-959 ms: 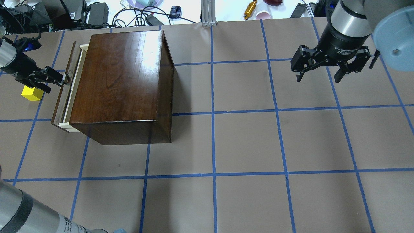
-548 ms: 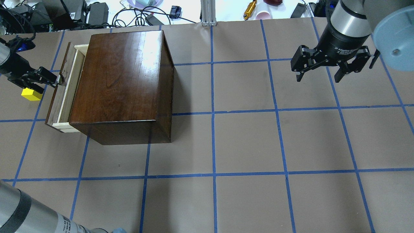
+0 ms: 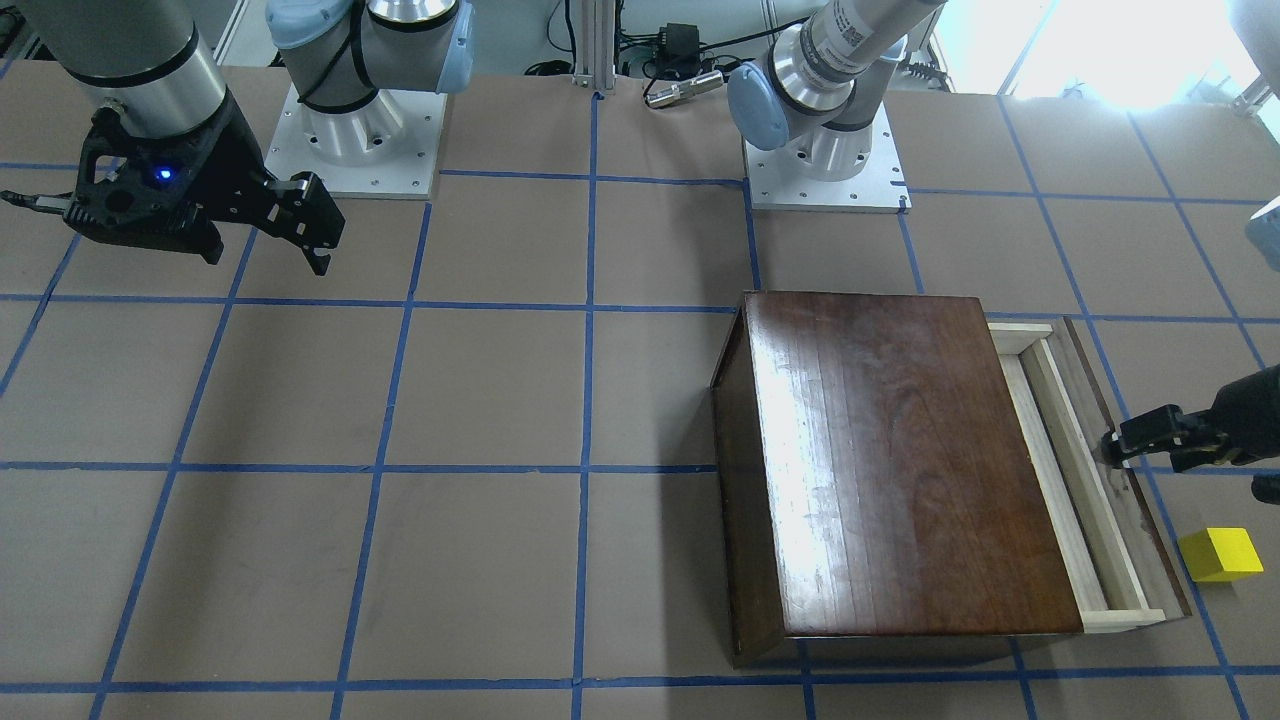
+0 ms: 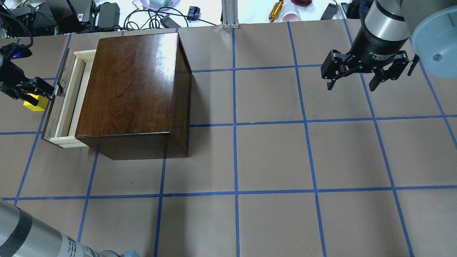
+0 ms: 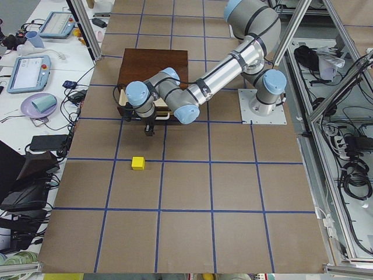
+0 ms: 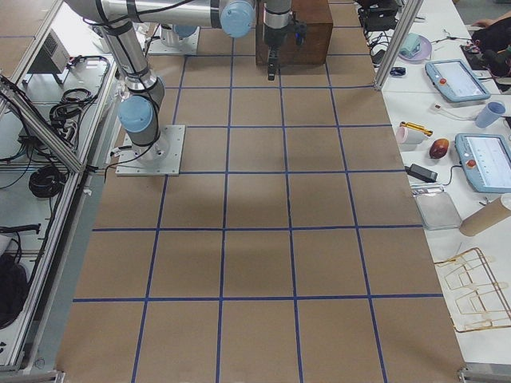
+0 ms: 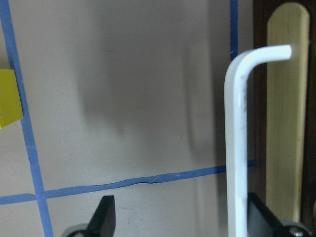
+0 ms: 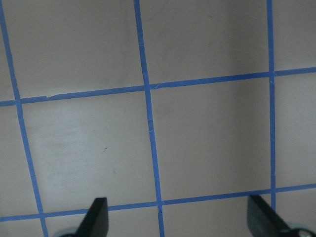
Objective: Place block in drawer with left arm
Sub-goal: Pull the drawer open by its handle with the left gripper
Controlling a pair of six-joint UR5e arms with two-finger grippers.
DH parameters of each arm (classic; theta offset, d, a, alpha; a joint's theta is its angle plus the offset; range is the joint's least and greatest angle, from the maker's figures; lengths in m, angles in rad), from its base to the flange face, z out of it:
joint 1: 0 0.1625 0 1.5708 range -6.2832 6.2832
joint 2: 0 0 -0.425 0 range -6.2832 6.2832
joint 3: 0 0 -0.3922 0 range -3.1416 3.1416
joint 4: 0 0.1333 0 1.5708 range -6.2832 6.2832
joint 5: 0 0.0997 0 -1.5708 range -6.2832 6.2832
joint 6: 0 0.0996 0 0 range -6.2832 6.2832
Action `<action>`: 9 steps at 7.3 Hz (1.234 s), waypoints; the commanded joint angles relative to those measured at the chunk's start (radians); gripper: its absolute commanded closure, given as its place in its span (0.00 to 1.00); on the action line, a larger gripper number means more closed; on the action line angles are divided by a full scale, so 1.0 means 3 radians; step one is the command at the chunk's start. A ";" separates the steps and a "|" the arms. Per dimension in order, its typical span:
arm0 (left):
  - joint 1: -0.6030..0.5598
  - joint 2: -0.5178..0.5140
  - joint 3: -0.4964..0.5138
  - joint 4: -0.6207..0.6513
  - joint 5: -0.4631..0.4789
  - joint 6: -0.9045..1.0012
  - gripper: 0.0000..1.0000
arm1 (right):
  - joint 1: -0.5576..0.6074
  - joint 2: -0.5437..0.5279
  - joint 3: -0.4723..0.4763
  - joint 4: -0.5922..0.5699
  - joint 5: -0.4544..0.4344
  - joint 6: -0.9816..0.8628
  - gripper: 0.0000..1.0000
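With the drawer (image 3: 1075,500) only partly out, the left tool (image 7: 180,219) has its fingers spread with the white handle (image 7: 234,148) between them, and the block (image 3: 1220,553) lies on the tabletop (image 3: 480,400) at its 5 o'clock in the front view, so a pull may slip off or knock the block away.

drawer (image 4: 63,105): narrow gap open upward | box (image 4: 132,85) roofs the rest | block (image 3: 1220,553): unobstructed above
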 commanded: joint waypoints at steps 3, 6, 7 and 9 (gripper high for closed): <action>0.0097 0.0023 0.0094 -0.0003 0.0134 0.0021 0.09 | 0.0000 -0.0002 0.0000 0.0000 0.0000 0.0000 0.00; 0.0117 0.0059 0.0125 -0.0038 0.0140 -0.0025 0.08 | 0.0000 -0.0002 0.0000 0.0000 0.0000 0.0000 0.00; 0.0117 0.0059 0.0095 -0.0044 0.0134 -0.0020 0.08 | 0.0000 -0.0002 0.0000 0.0000 0.0000 0.0000 0.00; 0.0117 0.0049 0.0079 -0.0084 0.0017 -0.0009 0.08 | 0.0000 -0.0002 0.0000 0.0000 0.0000 0.0000 0.00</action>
